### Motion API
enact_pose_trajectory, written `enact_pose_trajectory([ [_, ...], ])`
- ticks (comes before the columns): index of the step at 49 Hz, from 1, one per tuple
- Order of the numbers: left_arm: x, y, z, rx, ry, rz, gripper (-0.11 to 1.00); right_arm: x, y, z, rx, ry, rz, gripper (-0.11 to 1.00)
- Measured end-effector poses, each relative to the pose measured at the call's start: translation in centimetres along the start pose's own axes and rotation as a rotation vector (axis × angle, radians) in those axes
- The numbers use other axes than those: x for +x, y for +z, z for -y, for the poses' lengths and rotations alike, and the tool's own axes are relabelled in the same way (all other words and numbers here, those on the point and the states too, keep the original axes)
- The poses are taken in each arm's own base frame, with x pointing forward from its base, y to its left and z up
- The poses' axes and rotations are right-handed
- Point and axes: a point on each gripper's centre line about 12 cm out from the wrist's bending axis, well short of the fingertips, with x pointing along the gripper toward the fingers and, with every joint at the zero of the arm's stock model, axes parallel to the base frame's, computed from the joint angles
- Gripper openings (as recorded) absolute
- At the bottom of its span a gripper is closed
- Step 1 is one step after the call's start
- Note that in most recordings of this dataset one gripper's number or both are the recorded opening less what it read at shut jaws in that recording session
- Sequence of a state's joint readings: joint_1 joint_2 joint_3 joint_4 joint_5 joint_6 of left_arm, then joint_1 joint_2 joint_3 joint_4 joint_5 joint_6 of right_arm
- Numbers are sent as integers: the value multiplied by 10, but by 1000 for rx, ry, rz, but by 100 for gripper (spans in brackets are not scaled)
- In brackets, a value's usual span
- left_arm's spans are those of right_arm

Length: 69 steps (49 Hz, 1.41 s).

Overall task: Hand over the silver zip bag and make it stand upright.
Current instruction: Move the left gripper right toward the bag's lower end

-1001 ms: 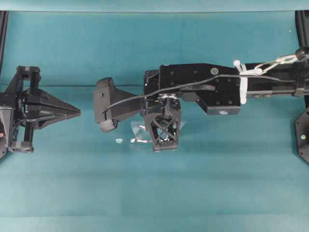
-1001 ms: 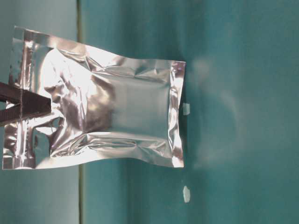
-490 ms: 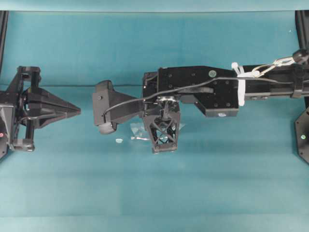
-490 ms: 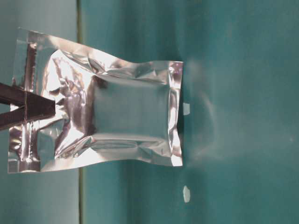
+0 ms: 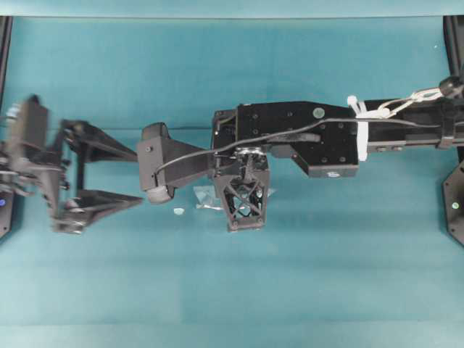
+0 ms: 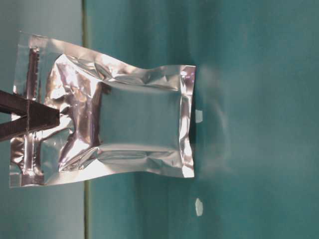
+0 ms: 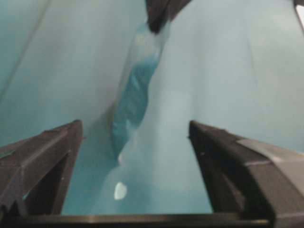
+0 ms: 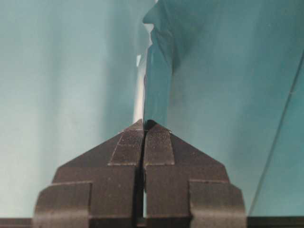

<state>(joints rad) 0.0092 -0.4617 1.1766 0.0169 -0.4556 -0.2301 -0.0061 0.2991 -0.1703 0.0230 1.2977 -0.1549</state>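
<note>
Right gripper (image 8: 144,124) pressed together on the zip end of the silver zip bag (image 6: 124,124), pinching it; the wrist view shows the foil edge-on, rising straight out from between the closed fingers. In the table-level view, which is turned on its side, the dark fingers (image 6: 30,119) clamp the zip-strip end at the left edge of the picture, and the bag's opposite sealed edge meets the teal desk (image 6: 259,119) surface; whether it presses down or only touches cannot be told. Bag crinkled, puffed in the middle, hanging roughly vertical below the right gripper. Two small white flecks (image 6: 199,206) lie on the desk close to the bag's lower edge. Overhead, the right arm (image 5: 304,134) reaches across the middle and hides most of the bag; only a sliver of foil shows beside its wrist. Left gripper (image 5: 134,177) spread wide, holding nothing, blurred, its fingertips near the right arm's wrist camera housing. From the left wrist, both fingers (image 7: 42,161) frame the bag seen edge-on ahead, well apart from it.
</note>
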Motion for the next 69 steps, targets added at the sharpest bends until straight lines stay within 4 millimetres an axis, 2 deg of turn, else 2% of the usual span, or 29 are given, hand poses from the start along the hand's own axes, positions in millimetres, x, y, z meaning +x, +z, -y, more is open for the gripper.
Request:
enact_pose_trajectory([
  [17, 42, -46, -7, -11, -3, -43, 90, 4, -2, 0, 0, 2, -11, -3],
  [36, 110, -61, -18, -2, 19, -51, 90, 5, -2, 0, 5, 0, -3, -3],
  [48, 125, -64, -14, 2, 3, -39, 90, 5, -1, 0, 3, -1, 5, -3],
  [57, 136, -71, -19, 1, 13, -48, 89, 5, -1, 0, 3, -1, 5, -3],
  [69, 147, -69, -19, 1, 14, -46, 86, 6, -1, 0, 5, -1, 5, -3],
])
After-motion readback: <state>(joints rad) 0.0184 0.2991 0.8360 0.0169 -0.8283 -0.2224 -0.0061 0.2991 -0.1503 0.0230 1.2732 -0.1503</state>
